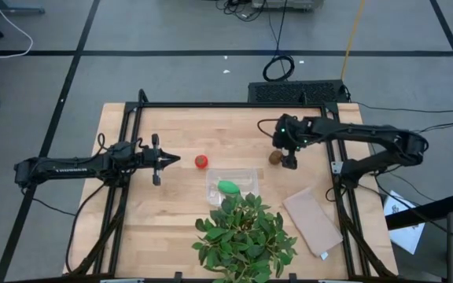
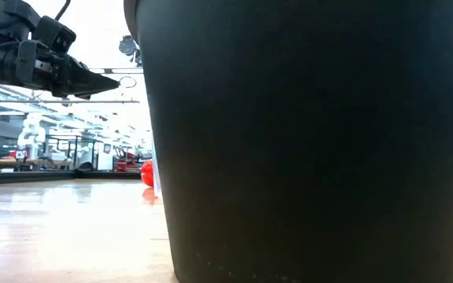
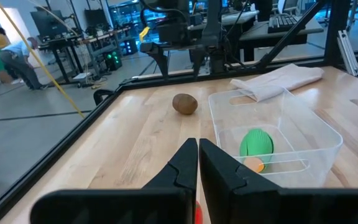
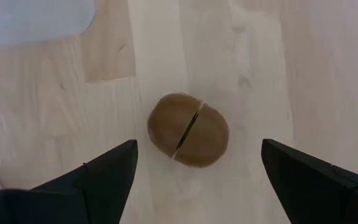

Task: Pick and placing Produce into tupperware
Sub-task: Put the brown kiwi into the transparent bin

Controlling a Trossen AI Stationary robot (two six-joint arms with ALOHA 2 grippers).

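Observation:
The brown kiwi ball [image 4: 188,129] lies on the table [image 1: 171,204]; it also shows in the high view [image 1: 275,157]. My right gripper [image 4: 199,149] hangs above it, open, pointing down, one finger on each side, not touching; it also shows in the high view [image 1: 286,160]. The red tomato [image 1: 200,161] lies on the table just ahead of my shut, empty left gripper [image 1: 171,160]. The clear tupperware [image 1: 233,183] holds the bright green piece [image 1: 228,187], which also shows in the left wrist view [image 3: 256,142].
A large leafy plant [image 1: 242,236] stands at the near edge, just in front of the tupperware. A flat tan sheet [image 1: 313,222] lies at the near right. In the low view a big dark object [image 2: 313,141] blocks most of the picture. People show in the room behind [image 3: 8,53].

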